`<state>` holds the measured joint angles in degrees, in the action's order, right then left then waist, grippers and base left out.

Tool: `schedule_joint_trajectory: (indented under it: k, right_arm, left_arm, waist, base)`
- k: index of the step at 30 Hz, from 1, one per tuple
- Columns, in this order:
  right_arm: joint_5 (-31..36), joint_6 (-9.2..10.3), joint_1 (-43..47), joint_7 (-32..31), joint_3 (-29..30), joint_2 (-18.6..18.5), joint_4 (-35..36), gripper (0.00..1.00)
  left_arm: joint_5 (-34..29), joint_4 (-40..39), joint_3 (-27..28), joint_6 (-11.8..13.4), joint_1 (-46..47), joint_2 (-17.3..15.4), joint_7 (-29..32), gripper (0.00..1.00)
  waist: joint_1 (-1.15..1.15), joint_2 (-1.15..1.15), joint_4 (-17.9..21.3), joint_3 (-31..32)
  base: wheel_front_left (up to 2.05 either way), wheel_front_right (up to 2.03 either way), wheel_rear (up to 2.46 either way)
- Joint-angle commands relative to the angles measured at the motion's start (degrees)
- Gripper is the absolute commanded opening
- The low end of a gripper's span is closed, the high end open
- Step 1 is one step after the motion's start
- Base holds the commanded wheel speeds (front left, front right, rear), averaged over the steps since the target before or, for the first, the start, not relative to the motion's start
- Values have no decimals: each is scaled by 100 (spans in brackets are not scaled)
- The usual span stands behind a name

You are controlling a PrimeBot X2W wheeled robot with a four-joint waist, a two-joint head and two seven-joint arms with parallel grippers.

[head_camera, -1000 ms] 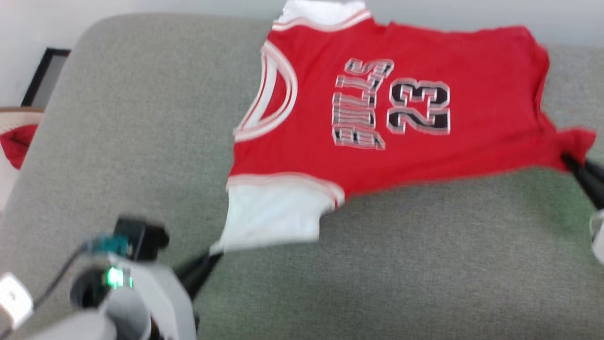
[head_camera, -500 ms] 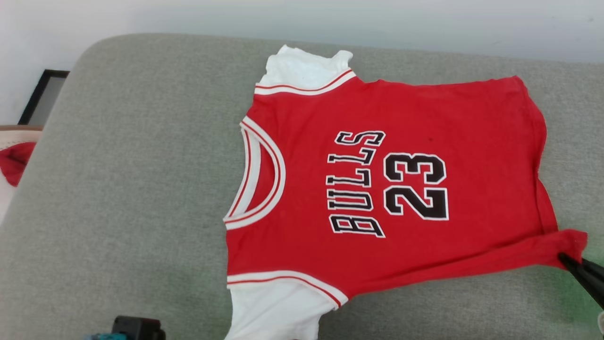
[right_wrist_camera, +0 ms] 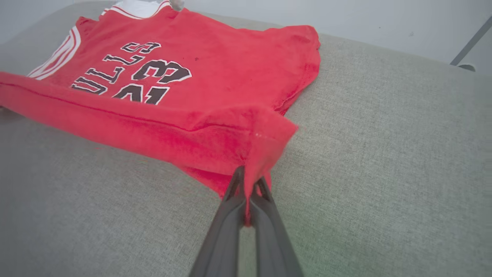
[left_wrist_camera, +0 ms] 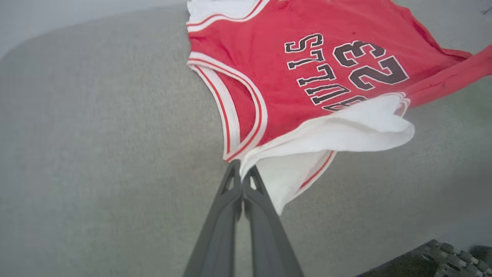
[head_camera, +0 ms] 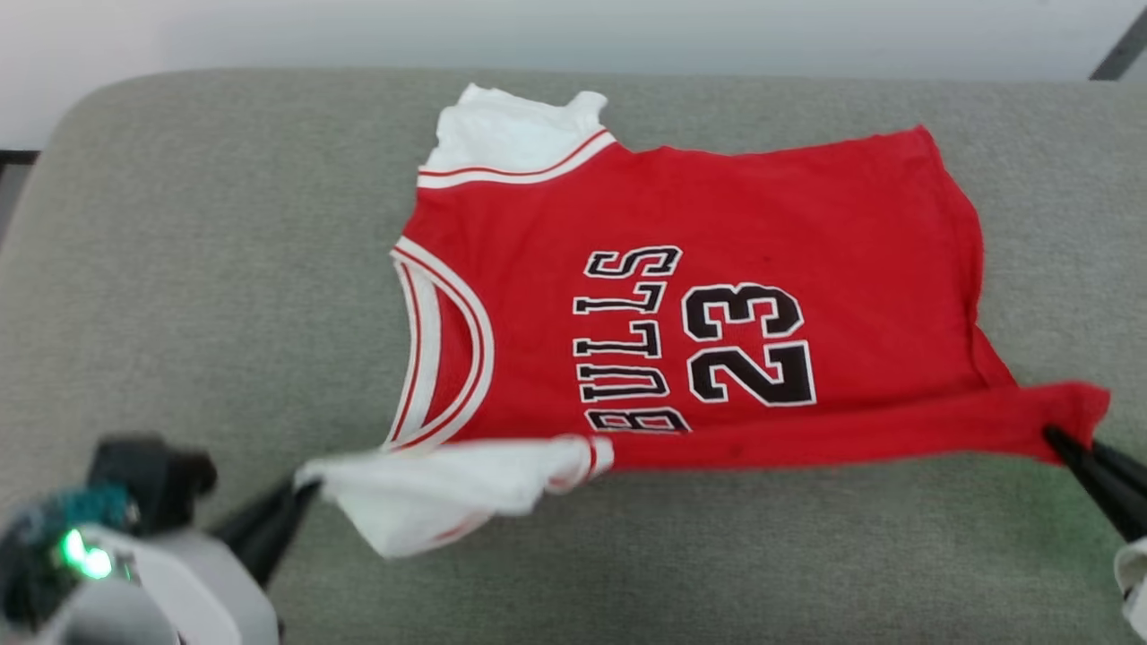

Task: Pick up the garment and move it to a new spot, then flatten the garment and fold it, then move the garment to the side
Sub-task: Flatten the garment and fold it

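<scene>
The garment (head_camera: 699,233) is a red shirt with white sleeves and black "BULLS 23" lettering, spread over a grey cushion (head_camera: 224,269). My left gripper (head_camera: 305,488) is shut on the near white sleeve, lifting it and folding it over the lettering. The left wrist view shows those fingers (left_wrist_camera: 241,171) pinched on the white sleeve edge of the garment (left_wrist_camera: 269,77). My right gripper (head_camera: 1053,437) is shut on the near red hem corner, raised off the cushion. In the right wrist view the red corner of the garment (right_wrist_camera: 215,88) hangs between the right gripper (right_wrist_camera: 248,179) tips.
The grey cushion (right_wrist_camera: 384,154) extends well beyond the shirt to the left and in front. A pale wall (head_camera: 627,27) runs behind it. A thin dark bar (head_camera: 1120,49) leans at the top right corner.
The camera has shifted. The left gripper has lifted the near edge: the white sleeve and the red hem now fold up over the lower part of the lettering.
</scene>
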<state>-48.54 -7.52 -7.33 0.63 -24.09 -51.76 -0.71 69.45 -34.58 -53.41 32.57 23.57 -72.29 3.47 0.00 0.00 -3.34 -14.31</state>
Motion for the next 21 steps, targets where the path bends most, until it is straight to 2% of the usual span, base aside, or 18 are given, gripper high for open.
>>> schedule_joint_trajectory:
  k: [1, 4, 7, 13, 17, 21]
  right_arm:
    - [138, 6, -131, -123, 173, 110, 13, 0]
    - [318, 6, -312, -328, 374, 325, 70, 0]
    - [544, 6, -525, -577, 520, 572, 47, 0]
    - [882, 6, -1042, -1070, 545, 998, -121, 0]
    - [956, 6, -1361, -1355, 450, 1173, -327, 0]
    - [949, 5, -1602, -1653, 367, 1239, -487, 0]
  left_arm:
    - [-193, 80, 69, -196, 335, -49, 221, 0]
    - [-463, 353, 147, -614, 904, 15, 633, 0]
    - [-678, 808, 164, -1108, 1448, 262, 1015, 0]
    - [-883, 2070, 44, -2090, 2363, 1057, 1571, 0]
    - [-784, 2983, -56, -2552, 2728, 1589, 1784, 0]
    - [-690, 3719, -161, -2877, 2947, 2012, 1956, 0]
  waist:
    - [0, 0, 115, -85]
    - [0, 0, 187, -167]
    - [0, 0, 235, -260]
    - [0, 0, 253, -466]
    - [0, 0, 224, -588]
    - [0, 0, 184, -684]
  base:
    - [0, 0, 0]
    - [0, 0, 0]
    - [0, 0, 0]
    - [0, 0, 0]
    - [0, 0, 0]
    - [0, 0, 0]
